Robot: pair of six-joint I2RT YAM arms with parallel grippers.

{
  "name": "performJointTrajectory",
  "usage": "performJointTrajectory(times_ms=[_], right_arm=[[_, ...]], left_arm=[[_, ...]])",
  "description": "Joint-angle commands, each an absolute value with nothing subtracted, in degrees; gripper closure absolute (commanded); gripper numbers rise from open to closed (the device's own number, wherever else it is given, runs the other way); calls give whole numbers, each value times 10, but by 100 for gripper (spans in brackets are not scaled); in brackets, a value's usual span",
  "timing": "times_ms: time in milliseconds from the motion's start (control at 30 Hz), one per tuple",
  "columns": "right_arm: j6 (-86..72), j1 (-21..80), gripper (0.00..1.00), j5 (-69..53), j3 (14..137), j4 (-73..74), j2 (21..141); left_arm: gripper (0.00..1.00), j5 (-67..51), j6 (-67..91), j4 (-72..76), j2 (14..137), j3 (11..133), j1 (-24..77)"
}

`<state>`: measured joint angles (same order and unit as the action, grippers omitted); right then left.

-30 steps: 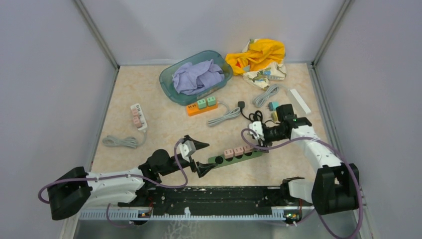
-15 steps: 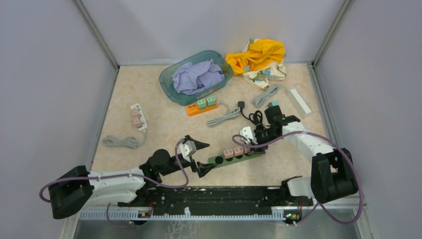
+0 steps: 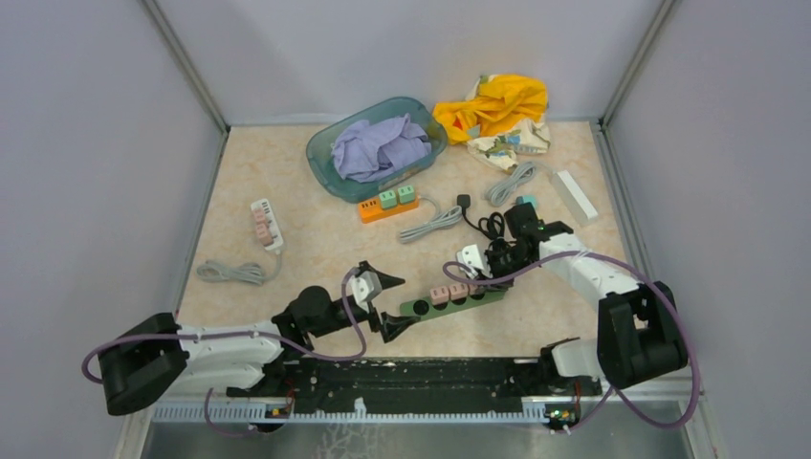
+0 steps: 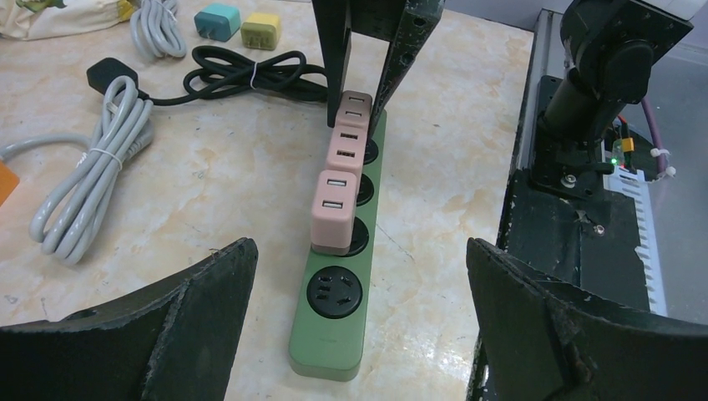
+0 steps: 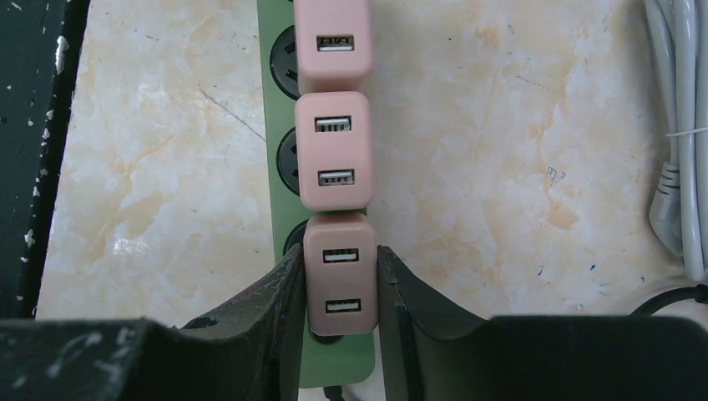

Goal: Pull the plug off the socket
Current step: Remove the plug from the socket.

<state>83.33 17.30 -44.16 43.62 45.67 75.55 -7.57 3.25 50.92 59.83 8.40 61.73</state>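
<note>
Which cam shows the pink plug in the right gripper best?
Right wrist: the pink plug fills the lower centre, both USB ports visible, the right gripper shut on its sides. Left wrist shows it farther off, gripped at the far end of the green strip. Top view shows a tiny pink speck.

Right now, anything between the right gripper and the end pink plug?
Nothing visible. The right gripper is shut on the end pink plug, a finger on each side. The neighbouring pink plug sits close beside it, outside the grip.

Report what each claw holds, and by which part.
Right claw grips the end pink plug on the green strip by its long sides. Left claw holds nothing.
</note>
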Motion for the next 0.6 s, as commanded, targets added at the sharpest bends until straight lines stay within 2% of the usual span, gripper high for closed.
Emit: performJointTrajectory(times_ms=[0, 167, 333, 567], right_arm=[[828, 185, 79, -450, 456, 472, 762], [822, 202, 91, -478, 462, 476, 754], [800, 225, 99, -500, 465, 468, 752], [750, 259, 100, -500, 465, 430, 751]], left_arm=[[0, -96, 23, 552, 609, 87, 619], [0, -106, -2, 616, 644, 74, 618], [0, -114, -48, 664, 693, 79, 620], [0, -137, -89, 667, 782, 126, 620]])
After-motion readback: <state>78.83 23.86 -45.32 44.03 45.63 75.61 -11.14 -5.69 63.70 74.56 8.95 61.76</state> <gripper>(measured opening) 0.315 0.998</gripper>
